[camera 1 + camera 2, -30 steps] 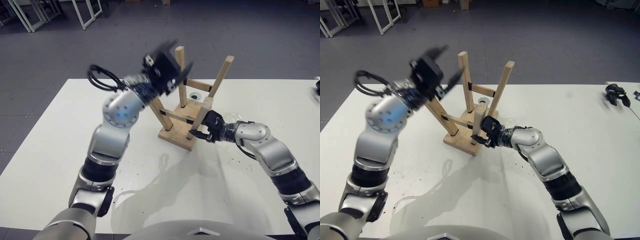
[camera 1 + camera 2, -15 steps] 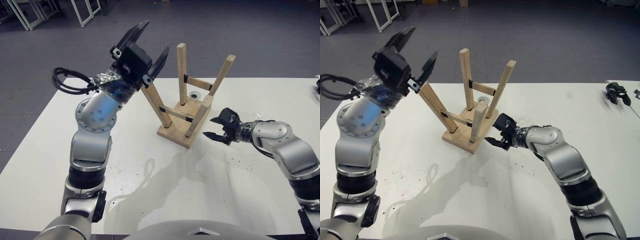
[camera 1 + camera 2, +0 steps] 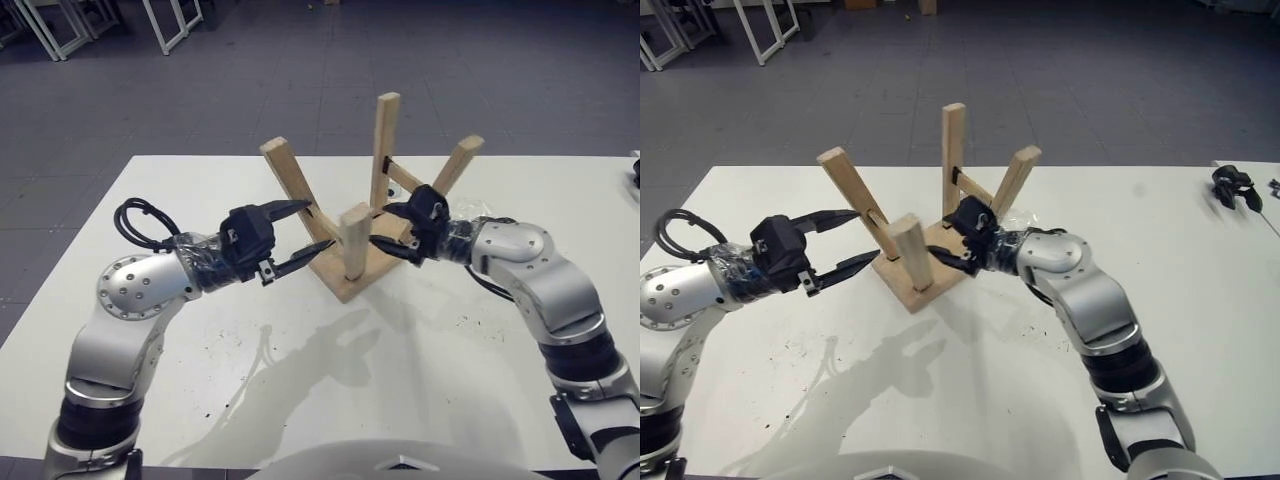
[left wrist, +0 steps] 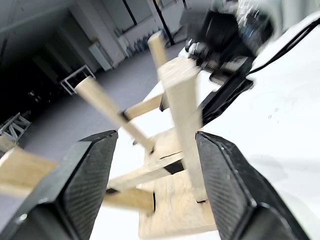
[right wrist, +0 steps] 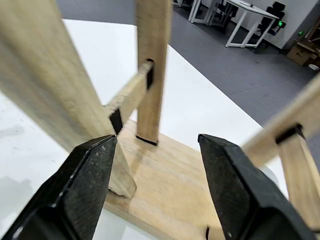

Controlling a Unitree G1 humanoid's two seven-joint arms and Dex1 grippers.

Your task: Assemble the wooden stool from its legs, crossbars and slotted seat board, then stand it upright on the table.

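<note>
The wooden stool [image 3: 352, 262] lies upside down on the white table [image 3: 300, 400], seat board [image 5: 170, 187] flat and its legs [image 3: 385, 140] pointing up, joined by crossbars [image 5: 131, 95]. My left gripper [image 3: 302, 232] is open at the stool's left side, level with the lower legs; in the left wrist view its fingers [image 4: 87, 172] frame the nearest leg [image 4: 181, 110] without touching. My right gripper [image 3: 392, 232] is open against the stool's right side. One of its fingers [image 5: 90, 182] sits close to a leg base and the seat board lies between the two.
A small black object [image 3: 1232, 187] lies near the table's far right edge. A black cable loop [image 3: 140, 220] hangs off my left forearm. White metal frames [image 3: 170, 20] stand on the floor far behind. Bare tabletop stretches in front of the stool.
My left arm swung down from above the stool to leg level at its left. My right gripper rose and opened wider at the right side. The stool has turned and shifted slightly.
</note>
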